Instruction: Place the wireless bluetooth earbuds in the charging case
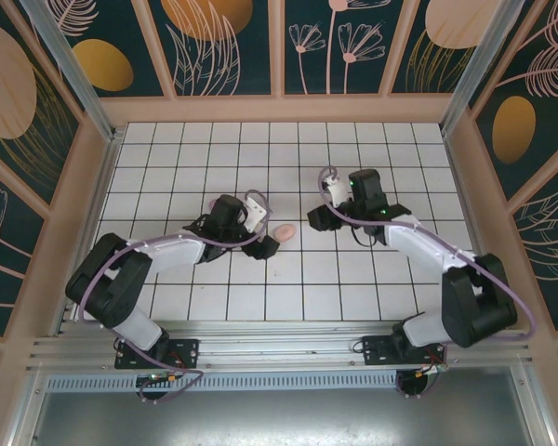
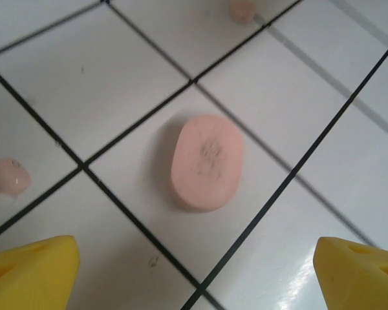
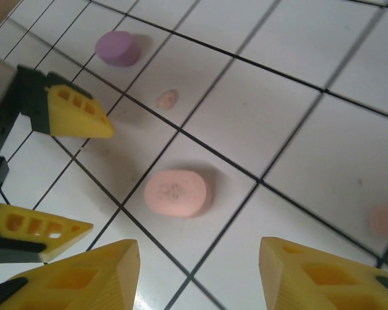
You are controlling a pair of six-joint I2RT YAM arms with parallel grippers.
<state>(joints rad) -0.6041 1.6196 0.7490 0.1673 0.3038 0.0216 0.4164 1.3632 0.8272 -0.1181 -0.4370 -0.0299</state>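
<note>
Top external view first, Ben: what lies around the pink case point(image 1: 284, 229)?

Mia, the left gripper point(image 1: 265, 246) sits just left of the case, low over the white tiled table point(image 1: 260, 149). The right gripper point(image 1: 318, 221) is near its right side. The case lies flat on a tile between them, and neither touches it.

And the left wrist view?

One pink earbud point(image 2: 10, 175) lies well left of the case point(image 2: 207, 161), across a grid line. The case is in the middle, broad face up, closed as far as I can tell. A second pink earbud point(image 2: 242, 10) lies beyond it at the top edge, blurred. The left gripper's yellow fingers point(image 2: 32, 271) are spread wide, one at each lower corner, with bare tile between them.

Right wrist view?

The left gripper point(image 3: 100, 177) is left of the case point(image 3: 176, 192), fingers apart and holding nothing. A purple case point(image 3: 118, 48) stands beyond and to the left. The pink earbud point(image 3: 167, 99) lies just beyond the pink case, on the next tile. The second pink earbud point(image 3: 383, 219) lies well to its right. The right gripper point(image 3: 200, 278) has its fingers point(image 3: 84, 278) spread too, with only tile between them and the case just ahead of the gap.
</note>
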